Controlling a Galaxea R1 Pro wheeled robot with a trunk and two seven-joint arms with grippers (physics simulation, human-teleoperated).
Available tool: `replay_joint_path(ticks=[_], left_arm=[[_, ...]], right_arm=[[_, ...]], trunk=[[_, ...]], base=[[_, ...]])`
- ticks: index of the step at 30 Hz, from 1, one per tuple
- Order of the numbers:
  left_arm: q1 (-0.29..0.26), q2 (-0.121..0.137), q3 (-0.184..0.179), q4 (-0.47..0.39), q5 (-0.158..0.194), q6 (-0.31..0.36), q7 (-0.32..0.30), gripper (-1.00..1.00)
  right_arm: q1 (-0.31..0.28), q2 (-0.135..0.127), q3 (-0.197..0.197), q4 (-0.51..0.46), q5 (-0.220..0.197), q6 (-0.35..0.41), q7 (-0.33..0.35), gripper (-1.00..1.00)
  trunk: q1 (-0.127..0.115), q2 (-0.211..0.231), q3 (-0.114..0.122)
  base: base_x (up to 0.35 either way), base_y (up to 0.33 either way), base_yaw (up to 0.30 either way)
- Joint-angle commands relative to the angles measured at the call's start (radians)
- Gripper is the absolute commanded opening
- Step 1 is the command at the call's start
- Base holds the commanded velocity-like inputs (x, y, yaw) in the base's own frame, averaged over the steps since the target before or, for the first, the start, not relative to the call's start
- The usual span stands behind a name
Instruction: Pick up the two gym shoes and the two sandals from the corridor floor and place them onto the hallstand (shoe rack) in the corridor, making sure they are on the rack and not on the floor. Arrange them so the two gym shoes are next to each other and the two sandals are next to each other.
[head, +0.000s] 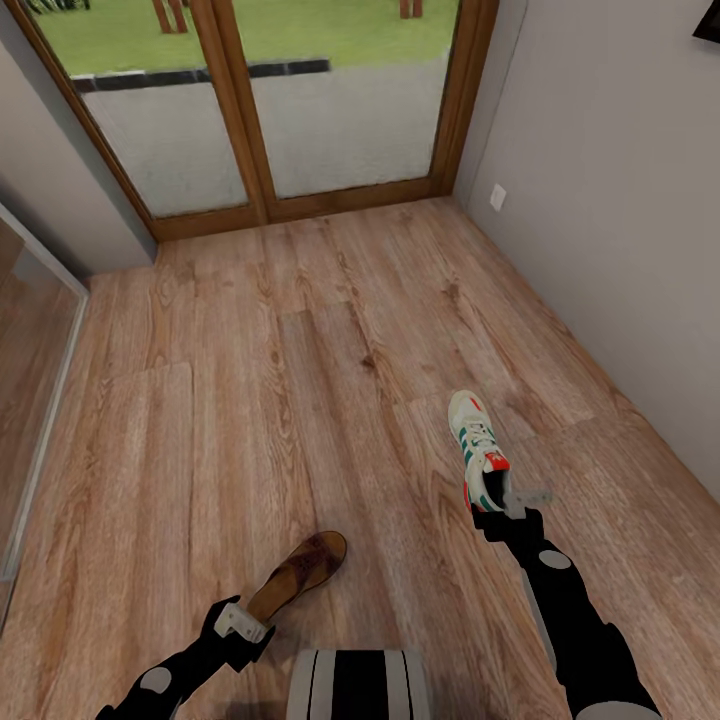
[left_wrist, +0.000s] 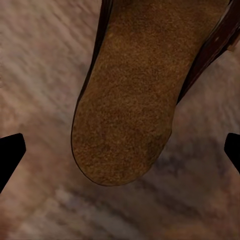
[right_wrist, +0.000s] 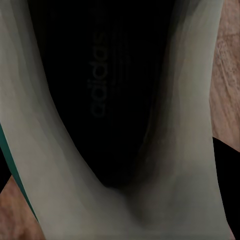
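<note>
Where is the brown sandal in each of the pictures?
Head view: the sandal lies low and left of centre, in front of the left gripper.
Left wrist view: the sandal fills the upper middle, heel end nearest the camera.
Right wrist view: no sandal here, but a gym shoe.
Shared landmark: the wood-plank floor.
</note>
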Motion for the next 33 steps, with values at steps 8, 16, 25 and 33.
replay_joint_path(ticks=[8,16,25,33], left_arm=[[-0.001,0.001,-0.020,-0.005,-0.023,-0.003,-0.002,1.00],[0.000,0.001,-0.050,-0.029,-0.061,0.000,0.003,1.00],[0.002,0.002,-0.049,-0.036,-0.062,0.000,0.004,1.00],[-0.001,0.003,-0.046,-0.052,-0.059,0.001,0.004,1.00]], right_arm=[[0.000,0.001,-0.003,-0.002,0.010,0.005,0.009,-1.00],[0.000,0.001,-0.003,-0.002,0.011,0.004,0.009,-1.00],[0.000,0.000,-0.003,0.001,0.013,0.005,0.009,-1.00],[0.000,0.005,-0.006,0.000,0.015,0.005,0.009,-1.00]], trunk=[[0.002,-0.001,-0.020],[0.002,-0.001,-0.020],[0.002,-0.001,-0.020],[0.002,-0.001,-0.020]], base=[[0.000,0.000,0.000],[0.000,0.000,0.000],[0.000,0.000,0.000],[0.015,0.000,0.000]])
